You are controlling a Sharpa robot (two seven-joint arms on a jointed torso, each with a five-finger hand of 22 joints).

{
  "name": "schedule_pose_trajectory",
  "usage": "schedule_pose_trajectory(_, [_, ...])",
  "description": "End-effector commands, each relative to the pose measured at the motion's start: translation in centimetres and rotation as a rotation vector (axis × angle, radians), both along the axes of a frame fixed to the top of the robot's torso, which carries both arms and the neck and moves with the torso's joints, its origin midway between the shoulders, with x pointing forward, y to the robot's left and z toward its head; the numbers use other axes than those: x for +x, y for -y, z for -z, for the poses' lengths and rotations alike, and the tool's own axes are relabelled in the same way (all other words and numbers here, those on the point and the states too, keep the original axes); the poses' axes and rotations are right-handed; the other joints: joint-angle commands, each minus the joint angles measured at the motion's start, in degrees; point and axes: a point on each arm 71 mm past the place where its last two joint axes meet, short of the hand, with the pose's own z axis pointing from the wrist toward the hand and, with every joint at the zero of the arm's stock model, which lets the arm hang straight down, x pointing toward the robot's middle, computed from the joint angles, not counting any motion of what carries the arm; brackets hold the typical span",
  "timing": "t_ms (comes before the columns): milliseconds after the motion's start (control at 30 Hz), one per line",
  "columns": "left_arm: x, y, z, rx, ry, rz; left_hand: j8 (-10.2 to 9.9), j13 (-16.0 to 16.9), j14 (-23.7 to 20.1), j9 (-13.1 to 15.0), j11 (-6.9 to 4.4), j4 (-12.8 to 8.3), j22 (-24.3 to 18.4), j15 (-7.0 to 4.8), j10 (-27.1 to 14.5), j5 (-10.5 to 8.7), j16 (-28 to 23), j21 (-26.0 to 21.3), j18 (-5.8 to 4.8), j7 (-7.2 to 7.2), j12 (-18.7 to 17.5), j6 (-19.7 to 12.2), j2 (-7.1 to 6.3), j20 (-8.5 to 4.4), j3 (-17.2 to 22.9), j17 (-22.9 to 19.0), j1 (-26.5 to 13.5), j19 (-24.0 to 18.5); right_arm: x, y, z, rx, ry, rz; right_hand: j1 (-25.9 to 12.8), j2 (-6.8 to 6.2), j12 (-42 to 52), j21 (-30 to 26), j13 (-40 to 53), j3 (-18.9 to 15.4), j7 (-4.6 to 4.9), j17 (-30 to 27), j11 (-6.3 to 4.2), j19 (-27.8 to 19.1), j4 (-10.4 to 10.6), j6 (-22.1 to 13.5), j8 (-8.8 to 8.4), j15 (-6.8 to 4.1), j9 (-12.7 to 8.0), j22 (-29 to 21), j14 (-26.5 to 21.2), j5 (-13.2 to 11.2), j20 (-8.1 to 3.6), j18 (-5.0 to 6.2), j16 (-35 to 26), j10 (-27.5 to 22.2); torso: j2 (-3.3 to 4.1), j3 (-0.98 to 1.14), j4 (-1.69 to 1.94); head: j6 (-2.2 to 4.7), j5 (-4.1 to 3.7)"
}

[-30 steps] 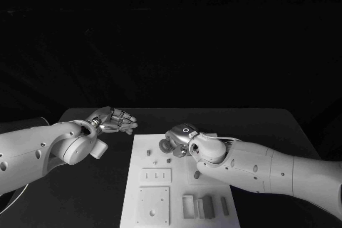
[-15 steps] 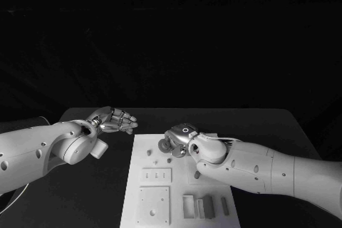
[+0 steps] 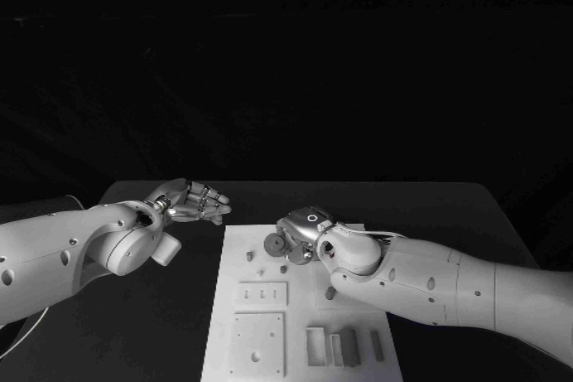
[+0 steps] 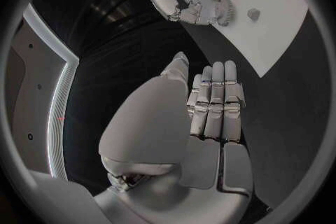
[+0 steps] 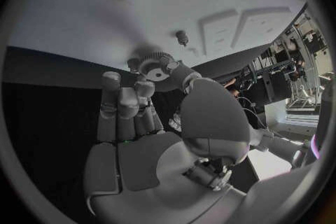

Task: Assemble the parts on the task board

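Surface: black table (image 3: 478, 208), white task board (image 3: 245, 270).
Right hand (image 3: 305, 233): pinches gear (image 3: 276, 244); your peg (image 3: 250, 255) lies just beside it.
Left hand (image 3: 191, 201): empty, fingers loosely curled, off the board.

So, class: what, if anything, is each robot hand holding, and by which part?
The right robot hand pinches a small gear by its toothed rim, between thumb and fingers. The left robot hand holds nothing.

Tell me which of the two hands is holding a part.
The right hand: it pinches a toothed gear over the task board. The left hand holds nothing.
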Motion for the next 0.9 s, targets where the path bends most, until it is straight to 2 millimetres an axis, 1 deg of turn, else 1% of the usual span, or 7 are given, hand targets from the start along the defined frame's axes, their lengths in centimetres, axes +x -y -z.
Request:
schedule_pose_trajectory(33, [-0.01,0.19,-0.16,-0.004,0.007,0.013,-0.2,0.1,0.4,0.1,0.08,0.0,0.1,0.09,-0.4,0.0,-0.3,-0.4,0.42,-0.06,-0.3,-0.4,-0.44,-0.19,0.3,0.1,-0.3,0.4,-0.07,-0.07,-0.02,0.005,0.002,-0.001,-0.1,-0.7,0.3,-0.1,-0.1,0.1,1.95,0.0,1.28,-0.1,0.4,2.2,-0.15,0.19,-0.1,0.9,0.4,0.1,-0.23,0.87,-0.2,-2.2,0.04,0.02,0.03,-0.02,-0.02])
schedule_pose_trajectory(400, [-0.01,0.22,-0.16,-0.004,0.006,0.014,-0.2,0.1,0.4,0.1,0.09,0.0,0.1,0.09,-0.4,0.0,-0.3,-0.4,0.42,-0.06,-0.4,-0.4,-0.44,-0.19,0.3,0.1,-0.3,0.4,-0.19,-0.48,-0.13,0.027,0.001,-0.005,-0.2,-0.56,0.3,-0.1,-0.1,0.2,1.93,0.0,1.29,0.0,0.9,2.4,-0.05,0.22,-0.1,0.9,0.4,0.1,-0.23,0.87,-0.2,-2.2,0.02,0.0,0.01,-0.05,-0.06])
schedule_pose_trajectory(467, [-0.01,0.22,-0.15,-0.004,0.006,0.013,-0.2,0.1,0.4,0.1,0.09,0.0,0.1,0.09,-0.4,0.0,-0.3,-0.4,0.42,-0.06,-0.4,-0.4,-0.44,-0.19,0.3,0.1,-0.3,0.4,-0.2,-0.54,-0.11,0.032,-0.006,-0.004,-1.0,-0.64,0.4,-0.2,-0.1,0.2,1.94,0.0,1.29,0.0,1.8,2.4,-0.01,0.23,-0.1,0.9,0.4,0.1,-0.18,0.87,-0.2,-2.2,0.02,0.0,0.02,-0.05,-0.07])
schedule_pose_trajectory(533, [-0.01,0.2,-0.15,-0.003,0.007,0.013,-0.2,0.1,0.4,0.1,0.1,0.0,0.1,0.09,-0.4,0.0,-0.3,-0.4,0.42,-0.05,-0.4,-0.4,-0.45,-0.19,0.3,0.1,-0.3,0.4,-0.18,-0.54,-0.08,0.034,-0.011,0.002,-2.0,-1.1,0.4,-0.2,-0.1,0.1,1.9,0.0,1.26,0.0,3.3,2.5,0.05,0.2,-0.2,0.9,0.5,-0.3,-0.2,0.87,-0.2,-2.2,0.01,-0.01,0.04,-0.07,-0.08])
schedule_pose_trajectory(567, [-0.01,0.18,-0.16,-0.003,0.007,0.012,-0.3,0.0,0.4,0.1,0.11,0.0,0.1,0.09,-0.4,0.0,-0.3,-0.4,0.42,-0.04,-0.4,-0.4,-0.46,-0.19,0.3,0.1,-0.3,0.4,-0.16,-0.56,-0.03,0.032,-0.02,0.005,-3.6,-1.38,0.4,-0.2,-0.1,-0.2,1.96,0.0,1.23,0.0,4.7,2.5,0.09,0.21,-0.2,0.9,0.5,-0.3,-0.12,0.87,-0.2,-2.2,0.01,-0.04,0.04,-0.08,-0.11])
schedule_pose_trajectory(700, [-0.02,0.17,-0.16,-0.003,0.007,0.012,-0.3,0.0,0.4,0.1,0.12,0.0,0.1,0.09,-0.4,0.01,-0.3,-0.4,0.42,-0.03,-0.4,-0.4,-0.46,-0.19,0.3,0.1,-0.2,0.4,-0.11,-0.59,0.05,0.029,-0.028,0.007,-5.7,-2.07,0.4,-0.3,-0.2,-0.3,1.78,0.1,1.13,-0.1,7.2,2.7,0.2,0.1,-0.2,0.9,0.4,-0.4,-0.29,0.87,-0.2,-2.3,0.01,-0.06,0.02,-0.05,-0.12])
schedule_pose_trajectory(900, [-0.06,0.15,-0.16,-0.003,0.006,0.011,-0.3,0.0,0.4,0.1,0.13,0.0,0.1,0.09,-0.5,0.0,-0.4,-0.4,0.42,-0.02,-0.4,-0.5,-0.46,-0.18,0.3,0.1,-0.2,0.4,-0.13,-0.7,0.09,0.024,-0.033,0.005,-5.9,-2.27,0.4,-0.3,-0.2,-0.2,1.73,0.1,1.08,-0.1,7.7,2.7,0.26,0.04,-0.3,0.9,0.4,-0.5,-0.4,0.87,-0.2,-2.3,0.05,-0.05,0.0,-0.01,-0.12])
